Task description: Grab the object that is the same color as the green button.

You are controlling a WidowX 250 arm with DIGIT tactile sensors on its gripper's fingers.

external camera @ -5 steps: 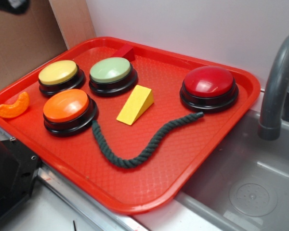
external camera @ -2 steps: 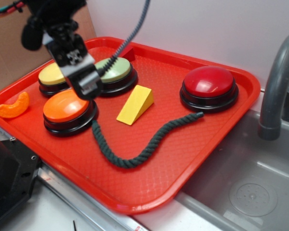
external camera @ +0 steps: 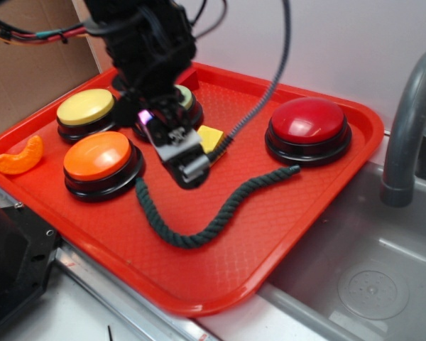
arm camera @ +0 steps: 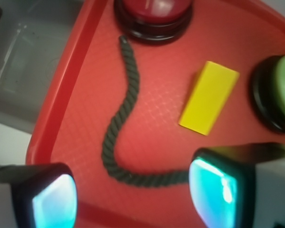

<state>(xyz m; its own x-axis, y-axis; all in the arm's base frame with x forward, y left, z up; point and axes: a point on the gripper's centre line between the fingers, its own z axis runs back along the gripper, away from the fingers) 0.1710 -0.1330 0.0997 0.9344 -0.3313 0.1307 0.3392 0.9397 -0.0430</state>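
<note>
Black robot pincer (external camera: 188, 167) up in the air over the flat red plastic tray (external camera: 270, 241), fingers wide apart, holding nothing. Hanging above the yellow wedge block (arm camera: 209, 96), hiding much of the round pale green dome button (external camera: 185, 97). Long dark green twisted rope (external camera: 199, 236) lying flat on the tray in a bent curve. One rope end near the round red dome button (external camera: 307, 119), other end beside the round orange dome button (external camera: 98, 156). Round yellow dome button (external camera: 84, 106) behind the orange one. Grey sink (external camera: 369, 277) beside the tray.
</note>
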